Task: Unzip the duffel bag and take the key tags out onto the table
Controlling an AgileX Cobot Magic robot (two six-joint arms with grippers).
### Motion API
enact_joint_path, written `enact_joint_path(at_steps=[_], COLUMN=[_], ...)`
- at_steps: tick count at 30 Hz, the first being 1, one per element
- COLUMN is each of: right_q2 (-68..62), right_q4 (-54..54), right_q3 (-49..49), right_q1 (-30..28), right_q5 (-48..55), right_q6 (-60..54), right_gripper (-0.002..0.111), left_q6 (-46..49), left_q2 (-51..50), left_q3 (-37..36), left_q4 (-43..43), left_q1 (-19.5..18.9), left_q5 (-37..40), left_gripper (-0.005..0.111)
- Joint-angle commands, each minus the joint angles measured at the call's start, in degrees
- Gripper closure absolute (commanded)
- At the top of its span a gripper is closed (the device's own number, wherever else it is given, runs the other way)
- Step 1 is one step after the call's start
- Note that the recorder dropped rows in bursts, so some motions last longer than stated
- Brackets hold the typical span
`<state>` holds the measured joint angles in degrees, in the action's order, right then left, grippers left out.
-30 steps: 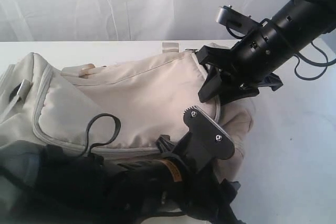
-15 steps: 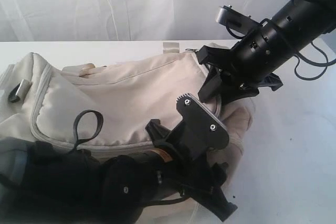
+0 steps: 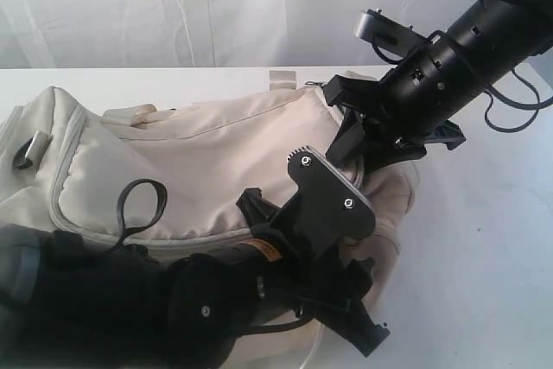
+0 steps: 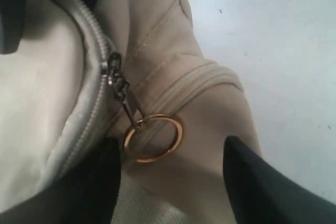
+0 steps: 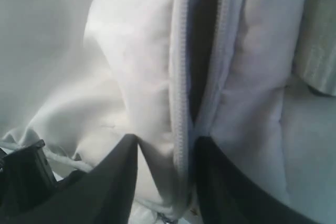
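On the duffel bag (image 3: 216,153), zipped at one end, I line up a pull

Seen from outside, the bag slumps across the white table (image 3: 484,248), cream cloth, soft and light by the look, so I expect it to drag unless pinned. My left arm (image 3: 199,304) crosses the bag's near side, and a black cable loop (image 3: 138,206) rests on the cloth. From that arm's wrist, my left pincer (image 4: 170,145) stands apart, fingers either side of the gold ring pull (image 4: 153,138) dangling from the bag's zipper (image 4: 97,77). That thin, loose metal ring is the sensible place to grip. From the other wrist, my right pincer (image 5: 167,140) looks clamped on a fold of bag where the zipper parts over dark lining (image 5: 202,40), with a webbing strap (image 5: 317,45) beside it. No key tags show in any view, so I judge them to be inside the bag.
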<state>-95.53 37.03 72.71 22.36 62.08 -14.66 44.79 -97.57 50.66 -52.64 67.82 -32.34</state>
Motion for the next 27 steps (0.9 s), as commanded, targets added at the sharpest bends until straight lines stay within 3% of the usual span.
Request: enact_joint_path(at_steps=[1,5,15,17,24,27], right_q2=[0.0,0.0,0.0,0.0,0.0,0.0], right_q4=[0.4,0.4,0.4,0.4,0.3,0.3], right_q3=[-0.2,-0.2,-0.2,-0.2,-0.2,-0.2], right_q1=[-0.2,-0.2,-0.2,-0.2,-0.2,-0.2], right_q5=[0.6,0.6,0.6,0.6,0.6,0.6], right_q6=[-0.7,-0.7,-0.7,-0.7,-0.7,-0.7], right_gripper=[0.073,0.073,0.073,0.073,0.073,0.073], left_q6=[-8.4,-15.1,-15.8,-15.8,-15.3,-14.1], left_q2=[-1.1,-2.2,-5.8,-5.8,-5.3,-3.6], left_q3=[0.1,0.4,5.8,6.1,6.1,6.1], left_q4=[2.3,4.9,4.5,4.5,4.1,3.3], left_q1=[0.2,0.2,0.2,0.2,0.2,0.2], left_q5=[-1.4,-4.6,-2.3,-0.8,-0.2,2.1], left_gripper=[0.045,0.045,0.048,0.056,0.102,0.107])
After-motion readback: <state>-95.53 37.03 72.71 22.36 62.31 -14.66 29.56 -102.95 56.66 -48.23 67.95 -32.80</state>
